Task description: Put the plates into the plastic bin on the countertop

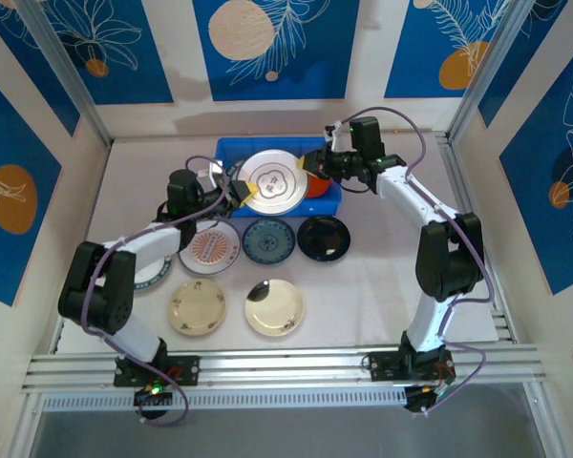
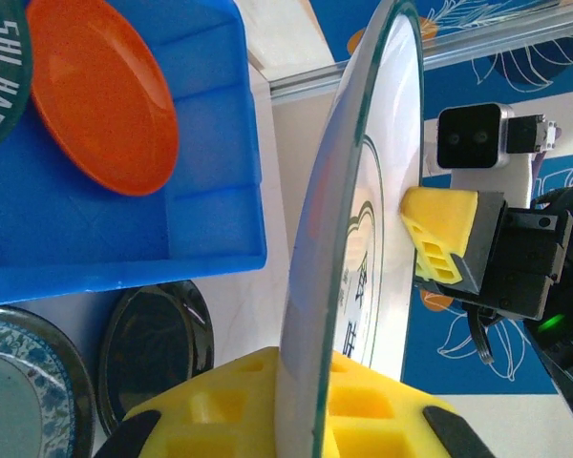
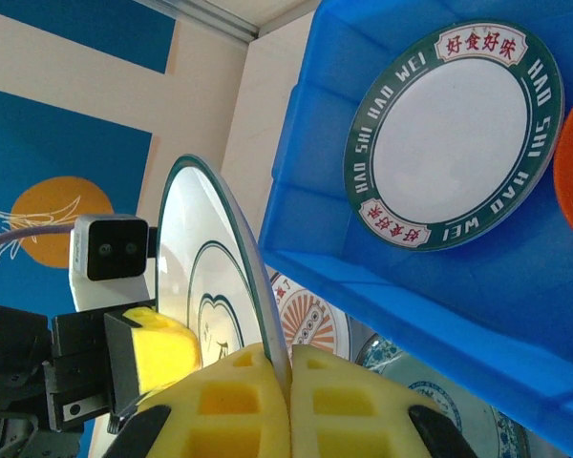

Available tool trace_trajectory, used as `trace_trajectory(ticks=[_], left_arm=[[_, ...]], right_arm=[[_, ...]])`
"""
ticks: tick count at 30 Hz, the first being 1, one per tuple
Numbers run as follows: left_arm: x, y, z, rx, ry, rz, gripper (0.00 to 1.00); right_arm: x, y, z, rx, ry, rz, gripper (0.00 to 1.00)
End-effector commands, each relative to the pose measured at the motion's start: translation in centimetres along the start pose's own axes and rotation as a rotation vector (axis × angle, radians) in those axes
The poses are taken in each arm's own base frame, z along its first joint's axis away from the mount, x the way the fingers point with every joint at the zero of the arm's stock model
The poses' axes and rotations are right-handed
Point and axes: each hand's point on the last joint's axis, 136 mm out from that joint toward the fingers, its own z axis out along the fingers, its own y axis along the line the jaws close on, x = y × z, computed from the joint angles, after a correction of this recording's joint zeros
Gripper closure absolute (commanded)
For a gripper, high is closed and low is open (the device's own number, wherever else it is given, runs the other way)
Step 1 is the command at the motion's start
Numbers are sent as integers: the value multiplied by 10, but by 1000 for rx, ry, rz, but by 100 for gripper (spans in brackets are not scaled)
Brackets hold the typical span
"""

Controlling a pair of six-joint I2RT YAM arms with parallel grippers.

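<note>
While a white plate (image 1: 270,181) hangs tilted over the blue plastic bin (image 1: 231,151), my left gripper (image 1: 240,196) and right gripper (image 1: 309,166) clamp its opposite edges, jaws closed on it. An orange plate (image 1: 319,187) lies inside; other plates (image 1: 324,238) rest on the countertop (image 1: 382,277).

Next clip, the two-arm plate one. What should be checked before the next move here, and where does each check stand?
1. Is the left pincer shut on the white plate: ok.
2. Is the right pincer shut on the same plate: ok.
3. Is the plate above the blue bin: ok.
4. Is there a free spot beside the orange plate and lettered plate: cannot tell.
5. Is every plate off the countertop: not ok, the black plate and others lie outside.
</note>
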Motion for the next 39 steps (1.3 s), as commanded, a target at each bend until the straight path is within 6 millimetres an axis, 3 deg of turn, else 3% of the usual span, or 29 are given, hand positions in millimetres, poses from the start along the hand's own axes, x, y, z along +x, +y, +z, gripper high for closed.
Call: trace_trajectory(ticks=[1, 4, 5, 11, 18, 26, 39], left_arm=[[-8, -33, -16, 74, -27, 131, 76], [-18, -19, -32, 9, -76, 119, 11], [-23, -17, -39, -14, -98, 124, 0], [-40, 2, -86, -200, -229, 167, 0], [-48, -1, -119, -289, -300, 232, 0], [-44, 2, -119, -269, -297, 220, 0], [-38, 12, -119, -284, -281, 209, 0]], right_arm=[[-3, 7, 8, -17, 15, 49, 100], [-10, 4, 15, 1, 3, 67, 100], [-12, 2, 18, 13, -3, 76, 100], [-30, -18, 38, 129, -79, 116, 100], [-53, -51, 59, 240, -181, 120, 100], [-65, -87, 102, 209, -196, 164, 100], [-70, -101, 160, 215, -174, 114, 100]])
